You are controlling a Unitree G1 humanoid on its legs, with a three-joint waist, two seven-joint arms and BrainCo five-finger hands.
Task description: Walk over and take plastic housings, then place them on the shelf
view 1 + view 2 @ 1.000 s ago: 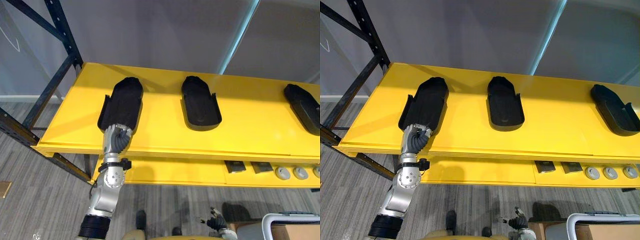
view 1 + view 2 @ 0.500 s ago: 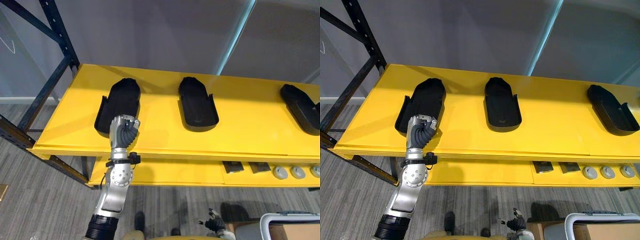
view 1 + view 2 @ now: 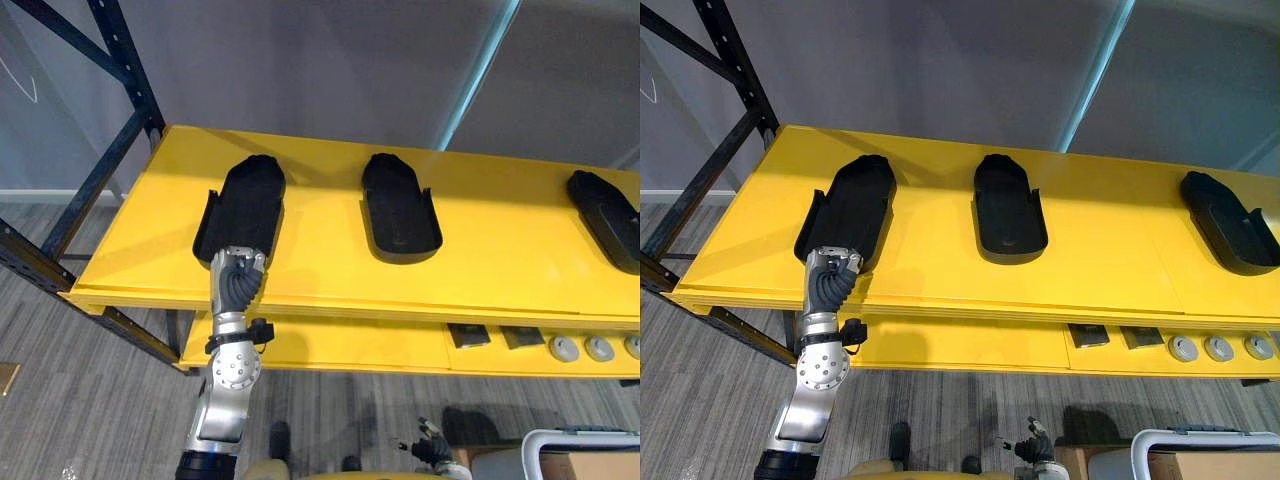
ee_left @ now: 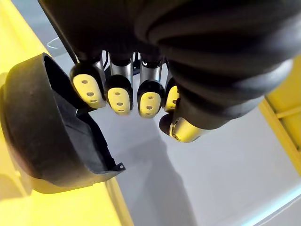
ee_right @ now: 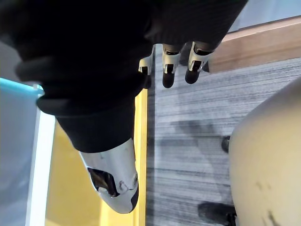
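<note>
Three black plastic housings lie open side up on the yellow top shelf (image 3: pixel 500 260): a left one (image 3: pixel 243 207), a middle one (image 3: pixel 400 207) and a right one (image 3: pixel 606 215) at the view's edge. My left hand (image 3: pixel 237 275) is raised at the shelf's front, just at the near end of the left housing. In the left wrist view its fingers (image 4: pixel 119 94) are curled with nothing in them, and the housing (image 4: pixel 42 132) rests on the shelf beside them. My right hand (image 5: pixel 170 66) hangs low over the floor with relaxed, empty fingers.
A lower yellow shelf holds dark square parts (image 3: pixel 469 334) and round grey discs (image 3: pixel 582 347). The dark rack upright (image 3: pixel 120 60) and its braces stand at the left. A grey-rimmed cart with a cardboard box (image 3: pixel 585 455) is at the bottom right.
My left hand rose over the left housing's near end, then drew back a little toward the shelf's front edge. The housing has stayed in place. The camera swayed slightly.
</note>
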